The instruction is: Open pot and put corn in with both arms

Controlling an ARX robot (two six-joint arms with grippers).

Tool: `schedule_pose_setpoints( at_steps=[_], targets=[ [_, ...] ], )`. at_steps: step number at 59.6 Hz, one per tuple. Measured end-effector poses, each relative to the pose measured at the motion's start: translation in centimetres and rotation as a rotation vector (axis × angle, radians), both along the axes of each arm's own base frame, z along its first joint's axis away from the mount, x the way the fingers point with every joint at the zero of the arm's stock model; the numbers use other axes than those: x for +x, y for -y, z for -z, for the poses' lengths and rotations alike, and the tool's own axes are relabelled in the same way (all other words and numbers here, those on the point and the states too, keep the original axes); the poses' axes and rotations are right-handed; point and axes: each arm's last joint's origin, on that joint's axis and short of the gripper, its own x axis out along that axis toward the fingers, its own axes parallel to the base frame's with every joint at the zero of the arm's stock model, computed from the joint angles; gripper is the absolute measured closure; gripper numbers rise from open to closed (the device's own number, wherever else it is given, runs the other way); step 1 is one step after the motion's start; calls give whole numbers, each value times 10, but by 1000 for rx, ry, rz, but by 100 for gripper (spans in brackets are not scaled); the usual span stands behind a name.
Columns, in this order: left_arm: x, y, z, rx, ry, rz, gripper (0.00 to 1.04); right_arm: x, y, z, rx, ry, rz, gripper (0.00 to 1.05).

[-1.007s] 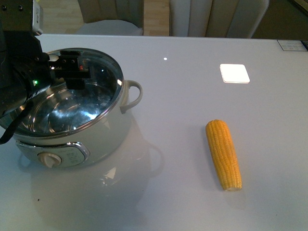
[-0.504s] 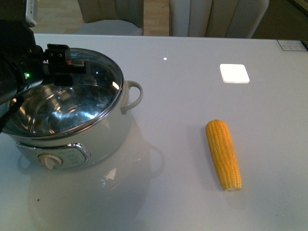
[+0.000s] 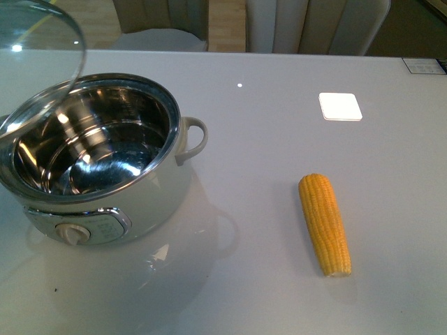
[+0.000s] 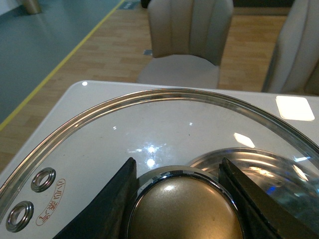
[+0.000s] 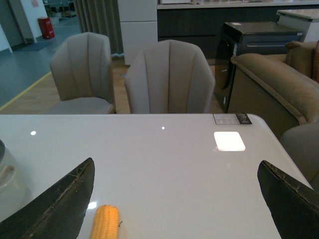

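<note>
Left gripper (image 4: 182, 196) clamps the knob (image 4: 185, 211) of the lid (image 4: 94, 134), which tilts over the pot's (image 3: 150, 192) 10 o'clock rim. Right gripper (image 5: 177, 199) gapes wide, empty. Corn (image 3: 325, 223) lies at the pot's 3 o'clock, with bare table (image 3: 258, 174) between.

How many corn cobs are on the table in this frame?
1. The corn cob lies on the white table, right of the open pot and apart from it. The bowl shows none; the lid is lifted.

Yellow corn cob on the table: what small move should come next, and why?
Probably lower the open right pincer onto the yellow corn cob: the left pincer holds the round glass lid off the white steel-lined pot, and the cob lies free.
</note>
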Motion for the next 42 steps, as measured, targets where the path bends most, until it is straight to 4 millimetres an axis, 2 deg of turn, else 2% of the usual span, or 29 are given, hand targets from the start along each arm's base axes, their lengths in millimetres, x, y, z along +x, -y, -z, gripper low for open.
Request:
schedule_pose_setpoints(
  at_steps=[11, 15, 22, 27, 31, 42],
  targets=[
    [-22, -62, 7, 8, 26, -132, 62, 0, 0, 0, 0, 0, 0, 9],
    [-30, -87, 15, 17, 26, -202, 62, 0, 0, 0, 0, 0, 0, 9],
    [-42, -121, 32, 39, 10, -307, 62, 0, 0, 0, 0, 0, 0, 9],
    [-49, -134, 47, 47, -12, -352, 62, 0, 0, 0, 0, 0, 0, 9],
    [-53, -141, 68, 49, -48, -372, 62, 0, 0, 0, 0, 0, 0, 9],
    [-55, -142, 110, 24, -118, -372, 62, 0, 0, 0, 0, 0, 0, 9]
  ],
)
